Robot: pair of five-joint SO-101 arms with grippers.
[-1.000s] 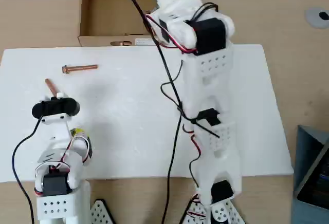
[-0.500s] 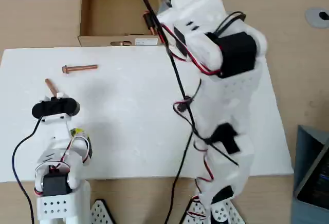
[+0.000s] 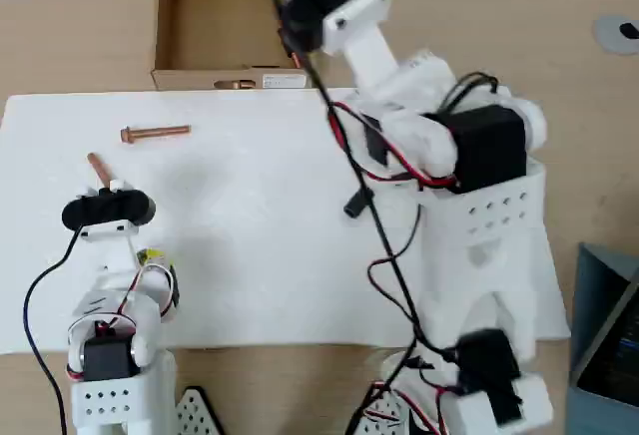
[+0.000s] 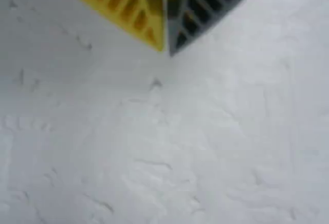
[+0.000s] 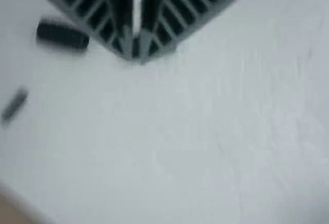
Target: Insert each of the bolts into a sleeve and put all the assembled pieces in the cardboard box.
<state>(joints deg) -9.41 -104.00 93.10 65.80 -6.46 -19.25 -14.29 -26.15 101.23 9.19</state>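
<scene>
Counting up from the high view: two bolts for certain on the white sheet (image 3: 230, 255). The first bolt (image 3: 155, 133) lies flat and alone toward the sheet's upper left, well apart from both arms. The second bolt (image 3: 97, 167) lies tilted just beyond the left arm (image 3: 110, 295), its near end hidden under the arm's black head. One short copper piece (image 3: 235, 84) sits at the front wall of the box (image 3: 165, 26); bolt or assembled piece, I cannot tell. Sleeves, two, both in the right wrist view: the near sleeve (image 5: 62, 35) lies just beside the right pincer (image 5: 134, 54), and the far sleeve (image 5: 14, 105) lies farther off. Both are dark, flat on the sheet and apart from each other. That right pincer is narrowed to a hairline, tips together, nothing between them. The left pincer (image 4: 165, 47) has one yellow finger and one dark grey, tips pressed together over the sheet, gripping nothing. Arms, two: the left is folded low at the sheet's lower left corner. The right arm (image 3: 469, 206) is stretched up the right side, its wrist by the box's right side. One box, open-topped, stands on the tan surface (image 3: 80, 46) against the sheet's upper edge. The sheet covers the middle of that surface. At the right edge there's one dark grey bin (image 3: 604, 325), and at the upper right one small grey disc (image 3: 617, 33).
</scene>
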